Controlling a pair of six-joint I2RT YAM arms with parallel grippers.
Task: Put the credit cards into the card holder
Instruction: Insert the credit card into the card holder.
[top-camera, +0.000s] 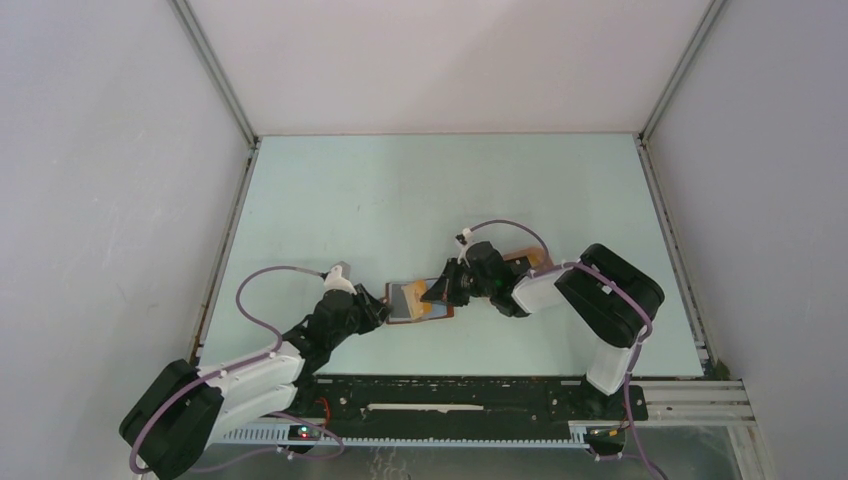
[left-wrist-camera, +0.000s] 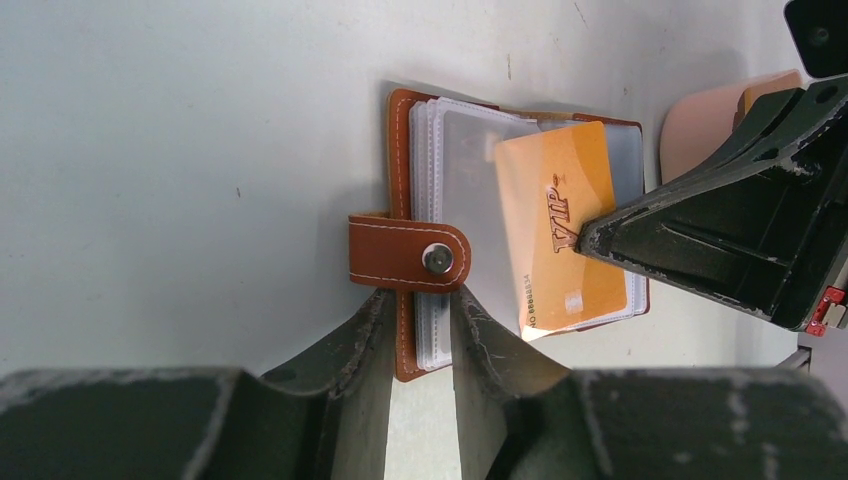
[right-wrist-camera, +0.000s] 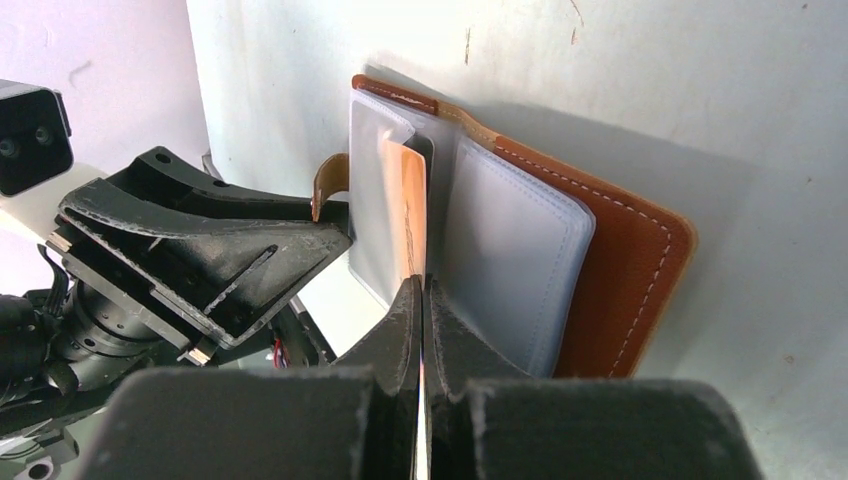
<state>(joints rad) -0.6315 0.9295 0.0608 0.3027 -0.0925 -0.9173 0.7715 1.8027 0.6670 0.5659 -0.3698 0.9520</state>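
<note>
The reddish-brown card holder (top-camera: 405, 301) lies open on the table, its snap tab (left-wrist-camera: 408, 252) pointing left. My left gripper (left-wrist-camera: 425, 312) is shut on its near edge, pinching the leather cover and the clear pockets (left-wrist-camera: 455, 150). An orange credit card (left-wrist-camera: 560, 225) marked VIP lies tilted over the pockets. My right gripper (right-wrist-camera: 421, 292) is shut on this card (right-wrist-camera: 405, 195), which stands edge-on between two grey-blue pocket pages (right-wrist-camera: 510, 260). Whether its far edge sits inside a sleeve I cannot tell. From above, the right gripper (top-camera: 438, 290) hangs over the holder's right half, opposite the left gripper (top-camera: 378, 312).
A pink oval tray (left-wrist-camera: 700, 125) lies just right of the holder, partly hidden behind my right arm (top-camera: 540, 290); a tan card edge (left-wrist-camera: 765, 90) shows in it. Grey walls close off the pale green table (top-camera: 400, 190) on three sides.
</note>
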